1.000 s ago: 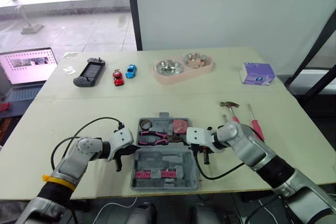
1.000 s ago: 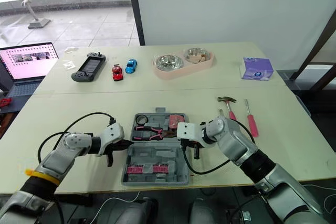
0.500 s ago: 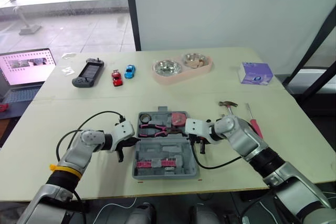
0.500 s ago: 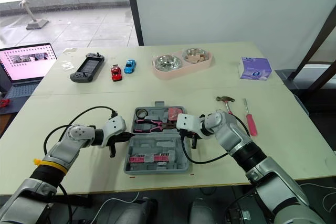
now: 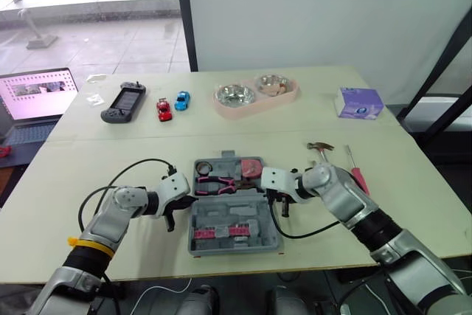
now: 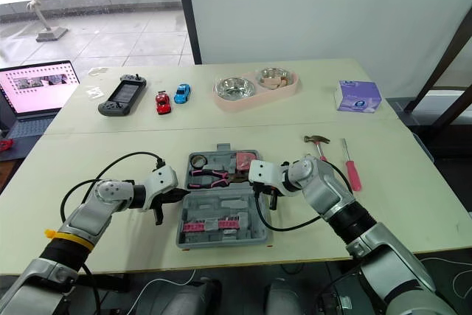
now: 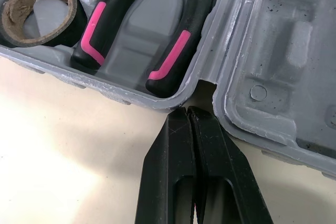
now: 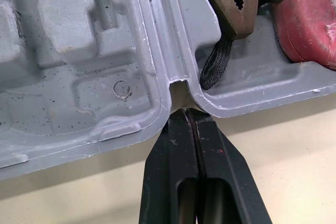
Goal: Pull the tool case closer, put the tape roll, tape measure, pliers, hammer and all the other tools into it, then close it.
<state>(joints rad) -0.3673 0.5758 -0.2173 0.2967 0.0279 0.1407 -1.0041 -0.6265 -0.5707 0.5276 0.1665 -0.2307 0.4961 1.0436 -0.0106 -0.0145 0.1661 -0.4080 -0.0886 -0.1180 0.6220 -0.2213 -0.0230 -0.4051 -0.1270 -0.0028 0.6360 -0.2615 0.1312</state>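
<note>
The grey tool case [image 5: 234, 217] lies open near the table's front edge. Its far half holds a black tape roll [image 7: 37, 11], pink-handled pliers [image 5: 215, 183] and a red tape measure [image 8: 307, 14]. The near half carries pink-labelled inserts. My left gripper [image 7: 188, 111] is shut, its tips at the hinge notch on the case's left side. My right gripper [image 8: 184, 111] is shut too, tips at the hinge notch on the right side. A hammer [image 5: 322, 149] and a red-handled screwdriver [image 5: 357, 173] lie on the table right of the case.
At the back stand a pink double bowl [image 5: 257, 94], two toy cars [image 5: 174, 104], a game controller [image 5: 125, 102] and a purple box [image 5: 360, 102]. A laptop [image 5: 37, 94] sits off the far left corner. Cables trail from both wrists.
Compared with a second ago, the case and both grippers sit slightly farther from the front edge. Over the last half second they have barely moved.
</note>
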